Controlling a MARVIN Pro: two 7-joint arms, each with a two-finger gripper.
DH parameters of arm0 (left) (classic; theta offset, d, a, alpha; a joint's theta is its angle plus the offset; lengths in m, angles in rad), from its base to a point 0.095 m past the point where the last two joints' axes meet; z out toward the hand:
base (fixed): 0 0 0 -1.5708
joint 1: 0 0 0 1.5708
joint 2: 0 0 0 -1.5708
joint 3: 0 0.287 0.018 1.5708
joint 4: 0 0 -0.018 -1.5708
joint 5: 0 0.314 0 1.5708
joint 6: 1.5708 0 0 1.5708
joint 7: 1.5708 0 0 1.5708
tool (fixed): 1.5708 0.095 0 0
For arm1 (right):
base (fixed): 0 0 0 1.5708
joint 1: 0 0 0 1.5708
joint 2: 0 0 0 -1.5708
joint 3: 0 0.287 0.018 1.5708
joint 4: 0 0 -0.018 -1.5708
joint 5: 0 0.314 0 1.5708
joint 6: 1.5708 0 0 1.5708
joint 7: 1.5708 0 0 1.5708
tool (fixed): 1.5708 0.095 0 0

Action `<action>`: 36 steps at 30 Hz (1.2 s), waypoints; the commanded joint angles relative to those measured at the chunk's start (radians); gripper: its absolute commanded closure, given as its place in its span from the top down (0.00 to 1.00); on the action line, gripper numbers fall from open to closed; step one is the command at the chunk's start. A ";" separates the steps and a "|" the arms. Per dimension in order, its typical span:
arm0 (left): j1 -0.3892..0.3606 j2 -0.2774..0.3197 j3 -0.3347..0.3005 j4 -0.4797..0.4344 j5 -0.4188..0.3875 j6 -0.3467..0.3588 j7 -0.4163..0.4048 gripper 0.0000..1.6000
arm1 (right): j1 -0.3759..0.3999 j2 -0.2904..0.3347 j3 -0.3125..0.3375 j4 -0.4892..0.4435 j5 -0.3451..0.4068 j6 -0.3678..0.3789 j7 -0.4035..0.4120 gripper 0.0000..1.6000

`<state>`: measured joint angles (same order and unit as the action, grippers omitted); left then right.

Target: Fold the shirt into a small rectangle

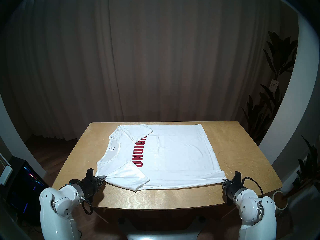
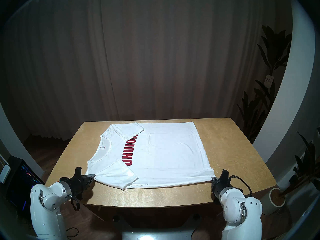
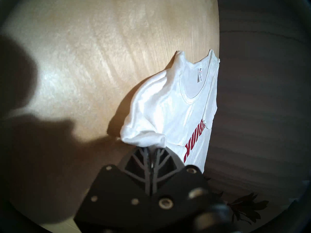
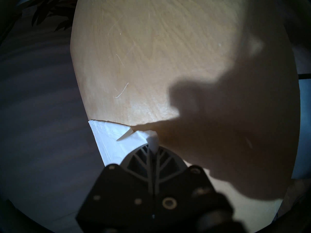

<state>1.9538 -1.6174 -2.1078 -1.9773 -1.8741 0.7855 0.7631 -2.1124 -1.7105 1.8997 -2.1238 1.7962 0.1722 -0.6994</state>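
The T-shirt [image 1: 176, 158] was white, with bold red block lettering [image 1: 140, 152] at 9 o'clock of its centre. The neck label [image 1: 111, 148] was white with small print. The table [image 1: 230, 147] was pale tan plywood with visible grain. The curtain [image 1: 155, 61] was plain brown. Both gripper bodies were black.

Two glossy white arms, the left arm [image 1: 57, 210] at lower left and the right arm [image 1: 256, 215] at lower right, have rounded shells dotted with small screws. Silver wrist rings meet black gripper bodies with ribbed, leaf-patterned fingers [image 3: 144, 162]. A braided black cable [image 1: 254, 182] loops at each wrist.
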 commanded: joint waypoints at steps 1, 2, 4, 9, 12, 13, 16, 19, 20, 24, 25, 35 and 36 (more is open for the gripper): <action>-0.040 -0.007 0.014 -0.049 -0.018 -0.017 0.012 0.00 | 0.033 0.009 0.008 -0.041 0.039 0.022 0.013 0.00; -0.045 -0.007 0.017 -0.050 -0.022 -0.017 0.014 0.00 | 0.037 0.011 0.008 -0.042 0.043 0.024 0.012 0.00; -0.054 -0.007 0.024 -0.054 -0.023 -0.021 0.020 0.00 | 0.045 0.016 0.008 -0.041 0.048 0.031 0.017 0.00; -0.093 0.003 0.032 -0.051 -0.019 -0.035 0.025 0.00 | 0.082 0.024 0.014 -0.024 0.060 0.033 0.027 0.00; -0.126 0.017 0.033 -0.049 -0.016 -0.039 0.020 0.00 | 0.113 0.035 0.021 -0.009 0.059 0.033 0.038 0.00; -0.137 0.021 0.033 -0.050 -0.016 -0.042 0.017 0.00 | 0.124 0.039 0.026 -0.005 0.061 0.031 0.036 0.00; -0.162 0.033 0.037 -0.051 -0.015 -0.051 0.025 0.00 | 0.147 0.052 0.034 0.010 0.063 0.035 0.042 0.00; -0.168 0.038 0.037 -0.047 -0.011 -0.053 0.024 0.00 | 0.158 0.058 0.036 0.020 0.067 0.041 0.049 0.00; -0.180 0.041 0.038 -0.046 -0.010 -0.061 0.027 0.00 | 0.170 0.062 0.037 0.030 0.070 0.046 0.056 0.00; -0.213 0.055 0.051 -0.034 -0.001 -0.066 0.021 0.00 | 0.211 0.076 0.024 0.062 0.065 0.056 0.080 0.00; -0.230 0.060 0.058 -0.026 0.002 -0.068 0.020 0.00 | 0.228 0.080 0.018 0.072 0.060 0.057 0.084 0.00; -0.334 0.123 0.124 0.056 0.045 -0.109 -0.002 0.00 | 0.337 0.117 -0.021 0.147 0.049 0.039 0.129 0.00; -0.338 0.133 0.131 0.062 0.049 -0.113 -0.001 0.00 | 0.342 0.120 -0.025 0.154 0.046 0.036 0.132 0.00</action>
<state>1.7133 -1.5431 -2.0089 -1.9332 -1.8429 0.6968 0.7856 -1.8681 -1.6203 1.8932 -1.9786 1.8532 0.2240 -0.6083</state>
